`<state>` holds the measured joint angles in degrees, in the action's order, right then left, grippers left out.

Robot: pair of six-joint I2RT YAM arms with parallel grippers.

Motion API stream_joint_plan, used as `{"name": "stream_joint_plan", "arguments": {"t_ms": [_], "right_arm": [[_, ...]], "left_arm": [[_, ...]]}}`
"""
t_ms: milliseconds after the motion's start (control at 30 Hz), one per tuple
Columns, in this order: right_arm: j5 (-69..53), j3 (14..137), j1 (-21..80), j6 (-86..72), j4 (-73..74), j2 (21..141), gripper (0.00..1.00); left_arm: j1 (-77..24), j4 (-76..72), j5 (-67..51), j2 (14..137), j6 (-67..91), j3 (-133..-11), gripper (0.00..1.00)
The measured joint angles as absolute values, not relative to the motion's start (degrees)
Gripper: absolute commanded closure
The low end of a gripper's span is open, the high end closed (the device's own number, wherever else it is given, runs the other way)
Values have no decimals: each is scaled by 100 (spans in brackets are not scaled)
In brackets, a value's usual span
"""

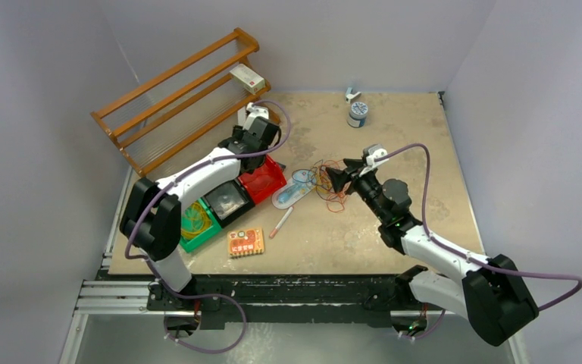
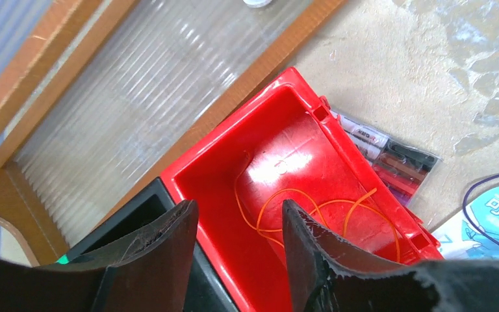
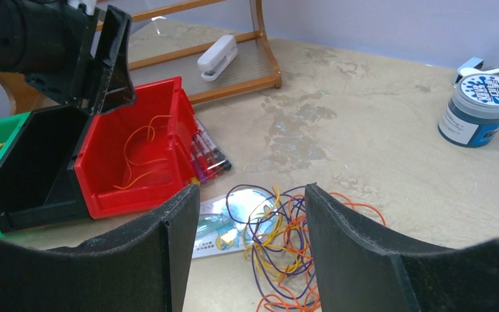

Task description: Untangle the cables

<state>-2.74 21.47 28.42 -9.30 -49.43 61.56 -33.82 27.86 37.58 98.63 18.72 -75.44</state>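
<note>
A tangle of thin cables [image 3: 286, 240], orange, yellow and dark purple, lies on the table, partly over a blue-white packet [image 3: 234, 224]; it also shows in the top view [image 1: 326, 182]. My right gripper [image 3: 253, 253] is open and empty, well above the table, pointing level towards the tangle [image 1: 339, 179]. One orange cable [image 2: 312, 211] lies loose in the red bin [image 2: 214, 195]. My left gripper [image 2: 239, 253] is open and empty over the red bin's far-left corner. Yellow cables [image 1: 192, 220] lie in the green bin [image 1: 208, 236].
A black bin [image 1: 227, 201] stands between the red and green bins. A wooden rack [image 1: 174, 98] with a stapler [image 3: 217, 54] stands at the back left. A blue-labelled jar [image 1: 357, 114] is at the back. A marker pack [image 2: 380, 153], a pen [image 1: 280, 222] and an orange box [image 1: 245, 242] lie nearby.
</note>
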Motion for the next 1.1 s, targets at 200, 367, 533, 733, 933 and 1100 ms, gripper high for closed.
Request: {"name": "stream_joint_plan", "arguments": {"t_ms": [200,367,533,733,933,1100], "right_arm": [[-320,2261,2842,-934,-4945,6173,37],[-405,2324,2842,-956,-4960,6213,37],[-423,2324,2842,-993,-4950,6267,37],[-462,2327,2842,-1002,-4963,6333,37],[-475,2327,2842,-1000,-4963,6381,37],[-475,2327,2842,-1000,-4963,6381,37]], "left_arm": [[-3382,2720,3564,9472,1837,-7505,49],[-3382,2576,2655,9089,1669,-7308,49],[-3389,2674,1815,9052,1441,-7271,49],[-3498,2906,1396,9144,1247,-7150,49],[-3673,2995,1188,9542,1173,-7135,49],[-3743,3079,1214,9719,1094,-7133,59]]}}
